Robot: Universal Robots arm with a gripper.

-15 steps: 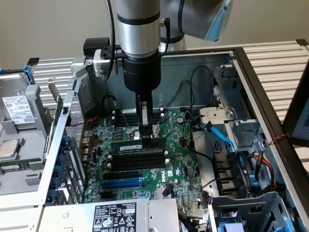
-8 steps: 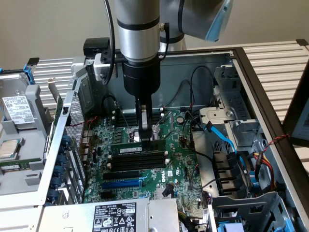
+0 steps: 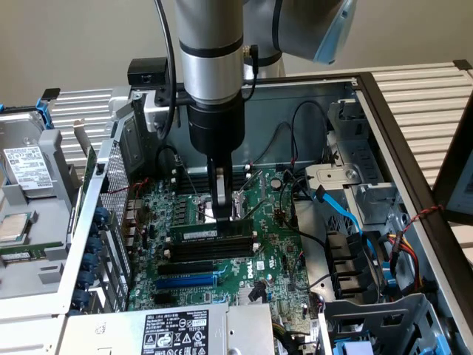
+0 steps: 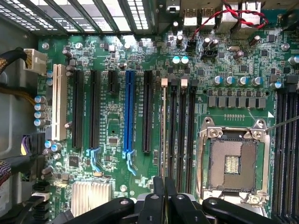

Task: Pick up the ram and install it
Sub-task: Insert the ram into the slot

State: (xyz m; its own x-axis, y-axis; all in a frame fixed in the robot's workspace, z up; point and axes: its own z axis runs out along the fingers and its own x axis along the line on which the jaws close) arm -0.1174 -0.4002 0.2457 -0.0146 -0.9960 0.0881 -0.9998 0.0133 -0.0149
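Chassis [image 3: 295,103] of an opened desktop computer takes up most of the scene, lying on its side with its inside facing up. A green motherboard [image 3: 270,244] covers its floor, and the power supply [image 3: 174,331] with its printed label sits at the near edge. The silver and black robot arm [image 3: 211,44] comes straight down from above into the middle of the case. On the board, the bare CPU socket [image 4: 232,163] lies in its metal frame, next to a bank of long black memory slots [image 4: 182,135]. A blue expansion slot [image 4: 129,112] lies on the bank's other side, away from the socket.

The ram [image 3: 203,234] stands on edge along the memory slot on the side of the bank away from the socket (whether it is pressed fully home I cannot tell). From the wrist it shows as a thin line [image 4: 163,135]. The gripper [image 3: 222,216] is directly over it, its jaws pinched tight on the stick's top edge near one end [image 4: 162,196].
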